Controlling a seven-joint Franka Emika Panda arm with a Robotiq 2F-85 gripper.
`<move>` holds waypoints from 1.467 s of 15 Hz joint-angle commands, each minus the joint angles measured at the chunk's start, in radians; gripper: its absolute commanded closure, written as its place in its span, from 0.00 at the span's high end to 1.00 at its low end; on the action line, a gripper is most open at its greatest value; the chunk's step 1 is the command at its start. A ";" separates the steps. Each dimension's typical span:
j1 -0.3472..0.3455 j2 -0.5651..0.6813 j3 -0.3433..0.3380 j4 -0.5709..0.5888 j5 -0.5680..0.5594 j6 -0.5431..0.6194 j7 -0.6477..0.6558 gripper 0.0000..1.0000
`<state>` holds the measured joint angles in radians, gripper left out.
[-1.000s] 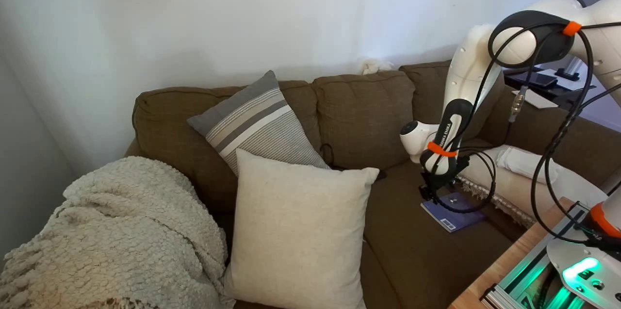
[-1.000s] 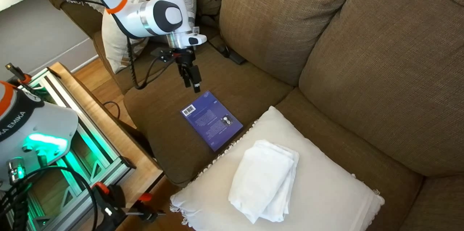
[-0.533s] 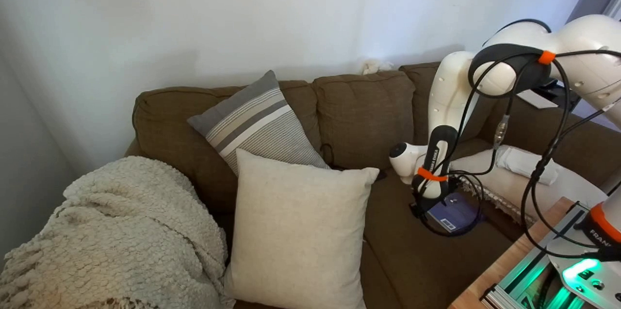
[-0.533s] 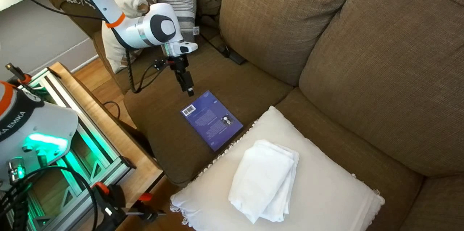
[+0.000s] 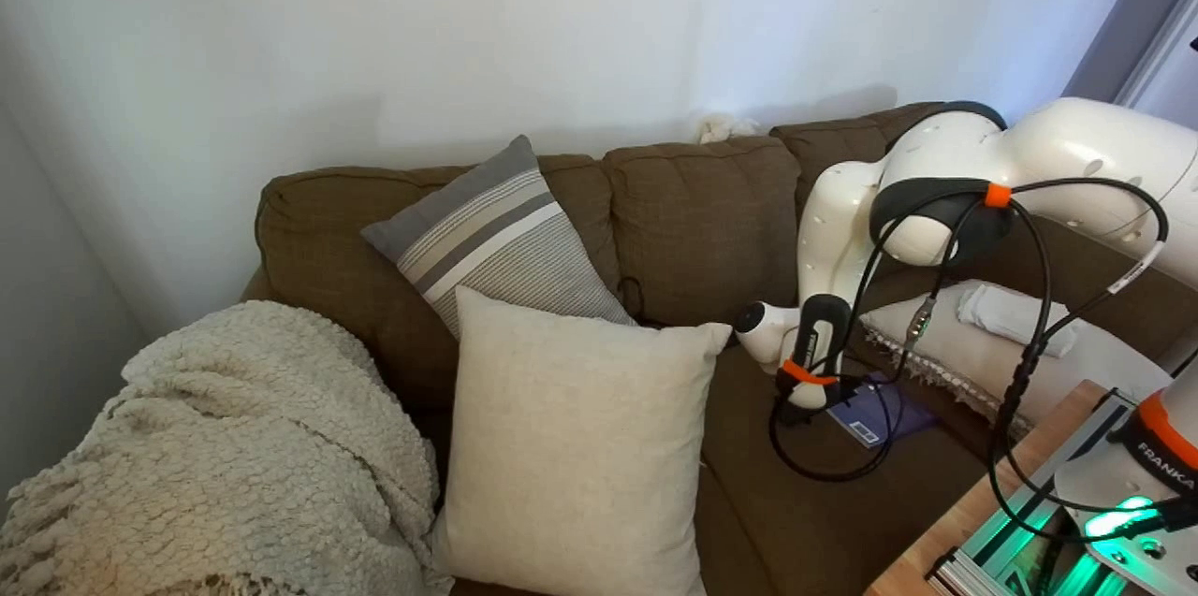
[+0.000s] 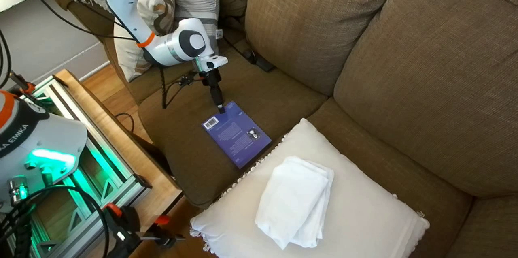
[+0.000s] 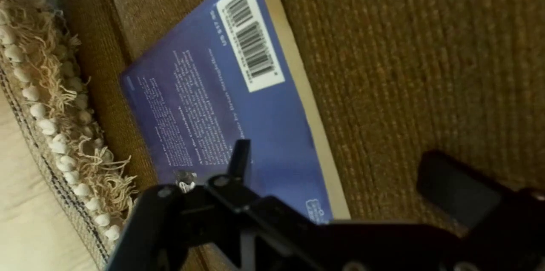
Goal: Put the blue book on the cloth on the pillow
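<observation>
The blue book (image 6: 236, 138) lies flat, barcode side up, on the brown sofa seat; it also shows in an exterior view (image 5: 880, 414) and in the wrist view (image 7: 272, 126). The cream tasselled pillow (image 6: 372, 213) lies beside it, with a folded white cloth (image 6: 293, 201) on top. Both also show in an exterior view as the pillow (image 5: 922, 320) and cloth (image 5: 1015, 317). My gripper (image 6: 220, 109) points down at the book's edge on the barcode side. In the wrist view the gripper (image 7: 336, 164) is open and empty, one finger over the book, one over the seat.
A wooden table (image 6: 162, 185) carrying the robot base stands at the seat's front. Upright backrest cushions (image 6: 315, 27) line the back. A white pillow (image 5: 580, 446), a striped pillow (image 5: 505, 240) and a fluffy blanket (image 5: 225, 446) sit at the sofa's end. A black object (image 6: 263, 63) lies near the backrest.
The arm has lowered, and the gripper has come down to the edge of the book and turned. The book, cloth and pillow have not moved.
</observation>
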<state>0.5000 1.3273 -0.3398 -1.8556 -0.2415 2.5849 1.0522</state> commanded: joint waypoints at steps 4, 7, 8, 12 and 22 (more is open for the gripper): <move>-0.091 0.159 -0.023 0.205 0.032 -0.186 0.040 1.00; -0.145 0.134 -0.036 0.219 0.012 -0.316 0.002 0.74; -0.154 0.138 -0.047 0.230 -0.003 -0.368 -0.008 0.66; -0.205 0.161 -0.056 0.277 -0.040 -0.451 -0.033 0.36; -0.156 0.039 -0.022 0.123 -0.133 -0.361 -0.106 0.03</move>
<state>0.3268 1.4305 -0.3701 -1.6224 -0.3164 2.1597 0.9802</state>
